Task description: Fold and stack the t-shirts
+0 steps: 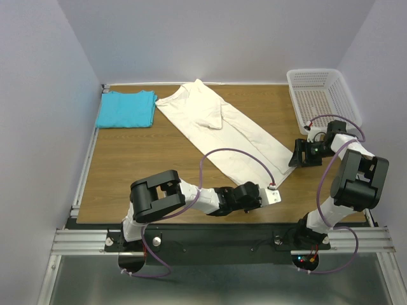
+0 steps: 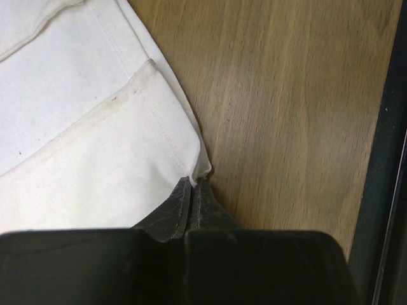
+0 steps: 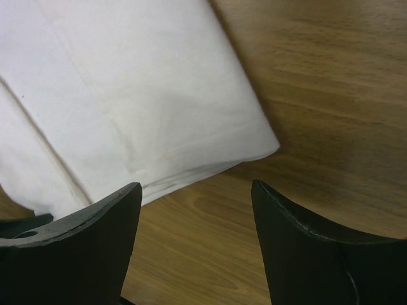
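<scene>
The cream-white t-shirt (image 1: 229, 130), folded into a long strip, lies diagonally across the table, collar end at the back. My left gripper (image 1: 272, 190) is at the shirt's near hem. In the left wrist view the gripper (image 2: 194, 182) is shut on the hem's corner (image 2: 198, 166). My right gripper (image 1: 294, 157) hovers just right of the hem's other corner. Seen from the right wrist, the gripper (image 3: 194, 190) is open over bare wood, with the shirt's corner (image 3: 254, 143) just ahead of its fingers. The turquoise t-shirt (image 1: 127, 108) lies folded at the back left.
A white mesh basket (image 1: 324, 94) stands at the back right, just behind the right arm. Pale walls close in the brown wooden table (image 1: 146, 155) on three sides. A metal rail (image 1: 86, 168) runs along its left edge.
</scene>
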`<state>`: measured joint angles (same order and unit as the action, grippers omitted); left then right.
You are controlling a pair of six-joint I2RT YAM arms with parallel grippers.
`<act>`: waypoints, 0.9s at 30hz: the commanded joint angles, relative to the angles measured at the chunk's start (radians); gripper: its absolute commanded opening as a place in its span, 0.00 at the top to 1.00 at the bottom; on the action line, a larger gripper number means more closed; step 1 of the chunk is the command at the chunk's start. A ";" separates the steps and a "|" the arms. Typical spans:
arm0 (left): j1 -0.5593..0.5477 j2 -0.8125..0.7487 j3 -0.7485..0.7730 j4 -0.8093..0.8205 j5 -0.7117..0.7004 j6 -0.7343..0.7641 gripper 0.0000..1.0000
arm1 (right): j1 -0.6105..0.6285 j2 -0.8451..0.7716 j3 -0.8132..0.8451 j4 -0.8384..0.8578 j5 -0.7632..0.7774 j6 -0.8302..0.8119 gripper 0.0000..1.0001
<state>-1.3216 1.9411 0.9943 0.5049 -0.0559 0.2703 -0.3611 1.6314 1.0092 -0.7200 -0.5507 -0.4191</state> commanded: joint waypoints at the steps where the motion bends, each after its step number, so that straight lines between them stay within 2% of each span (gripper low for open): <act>1: 0.004 -0.053 -0.026 -0.039 0.024 -0.028 1.00 | -0.010 0.022 0.058 0.114 0.067 0.114 0.25; 11: 0.002 -0.065 -0.063 0.006 0.048 -0.046 1.00 | -0.010 0.036 0.058 0.174 0.112 0.177 0.27; 23: 0.002 -0.060 -0.057 0.023 0.051 -0.063 1.00 | -0.009 0.136 0.032 0.165 0.017 0.164 0.43; 27: 0.002 -0.060 -0.054 0.024 0.080 -0.068 1.00 | -0.009 0.142 0.017 0.139 -0.021 0.143 0.58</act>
<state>-1.3197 1.9152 0.9493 0.5350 -0.0185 0.2241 -0.3664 1.7451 1.0420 -0.5339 -0.5278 -0.2661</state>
